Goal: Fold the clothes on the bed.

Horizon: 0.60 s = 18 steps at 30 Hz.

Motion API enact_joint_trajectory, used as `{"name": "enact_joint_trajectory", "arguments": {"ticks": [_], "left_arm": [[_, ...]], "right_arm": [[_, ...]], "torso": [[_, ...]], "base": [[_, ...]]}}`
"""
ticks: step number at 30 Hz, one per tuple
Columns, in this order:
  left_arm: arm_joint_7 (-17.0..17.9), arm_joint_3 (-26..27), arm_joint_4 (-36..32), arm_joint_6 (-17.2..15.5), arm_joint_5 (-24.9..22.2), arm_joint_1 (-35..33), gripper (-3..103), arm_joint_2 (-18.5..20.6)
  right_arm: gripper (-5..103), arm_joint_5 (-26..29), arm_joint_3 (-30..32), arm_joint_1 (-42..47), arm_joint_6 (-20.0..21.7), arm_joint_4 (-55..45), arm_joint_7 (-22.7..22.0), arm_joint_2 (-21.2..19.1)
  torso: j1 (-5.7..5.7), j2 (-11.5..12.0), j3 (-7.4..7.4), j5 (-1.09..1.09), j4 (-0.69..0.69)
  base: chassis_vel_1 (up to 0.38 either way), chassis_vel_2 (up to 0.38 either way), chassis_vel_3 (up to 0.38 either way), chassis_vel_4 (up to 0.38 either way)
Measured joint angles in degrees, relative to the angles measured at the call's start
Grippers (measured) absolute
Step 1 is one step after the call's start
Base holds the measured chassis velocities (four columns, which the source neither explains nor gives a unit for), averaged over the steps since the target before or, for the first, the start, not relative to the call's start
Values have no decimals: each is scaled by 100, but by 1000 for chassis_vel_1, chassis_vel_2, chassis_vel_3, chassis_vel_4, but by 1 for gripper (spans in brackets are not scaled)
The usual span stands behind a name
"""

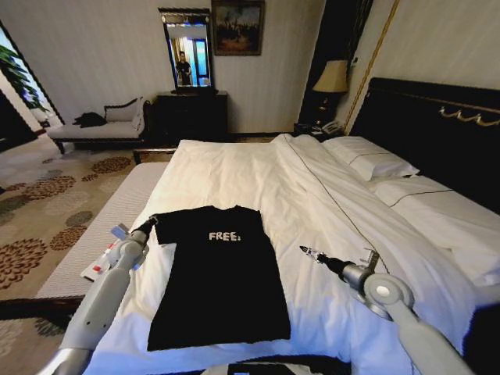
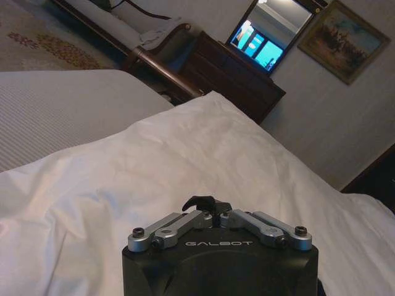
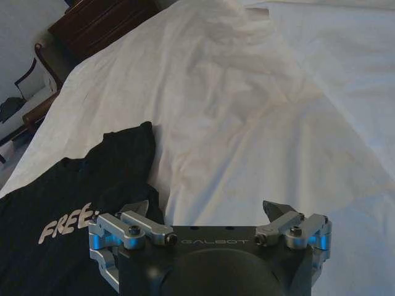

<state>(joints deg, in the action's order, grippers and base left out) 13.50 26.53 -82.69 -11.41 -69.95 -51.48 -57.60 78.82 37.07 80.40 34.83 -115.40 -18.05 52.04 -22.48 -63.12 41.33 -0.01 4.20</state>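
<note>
The clothes, a black T-shirt (image 1: pixel 219 289) with white "FREE!" lettering, lie flat on the bed's white sheet (image 1: pixel 234 168), chest up. My left gripper (image 1: pixel 150 224) is shut, its tips at the shirt's left sleeve corner. In the left wrist view the left gripper (image 2: pixel 210 206) has its dark pads pressed together, and pinched fabric cannot be made out. My right gripper (image 1: pixel 303 250) hovers open over the bare sheet, just right of the shirt. The right wrist view shows the right gripper (image 3: pixel 207 208) with its fingers wide apart and the shirt (image 3: pixel 74 191) beside it.
White pillows (image 1: pixel 367 156) and a dark headboard (image 1: pixel 430 117) line the bed's right side. A grey striped bench (image 1: pixel 109 211) runs along the left, with a small packet (image 1: pixel 98 266) on it. A chaise (image 1: pixel 101 129) and dark dresser (image 1: pixel 191 113) stand against the far wall.
</note>
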Motion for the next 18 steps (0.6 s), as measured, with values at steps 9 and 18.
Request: {"name": "enact_joint_trajectory", "arguments": {"ticks": [9,18], "left_arm": [[-4,-76,-80,2,192,-19,1,-75],[85,-534,-597,-77,1171,-75,1,-17]], "right_arm": [[100,-2,47,29,-4,-3,33,-11],[100,-93,55,84,-13,28,148,2]], "torso": [[0,0,0,0,0],[0,0,0,1,4]], "base": [[0,0,0,0],[0,0,0,0]]}}
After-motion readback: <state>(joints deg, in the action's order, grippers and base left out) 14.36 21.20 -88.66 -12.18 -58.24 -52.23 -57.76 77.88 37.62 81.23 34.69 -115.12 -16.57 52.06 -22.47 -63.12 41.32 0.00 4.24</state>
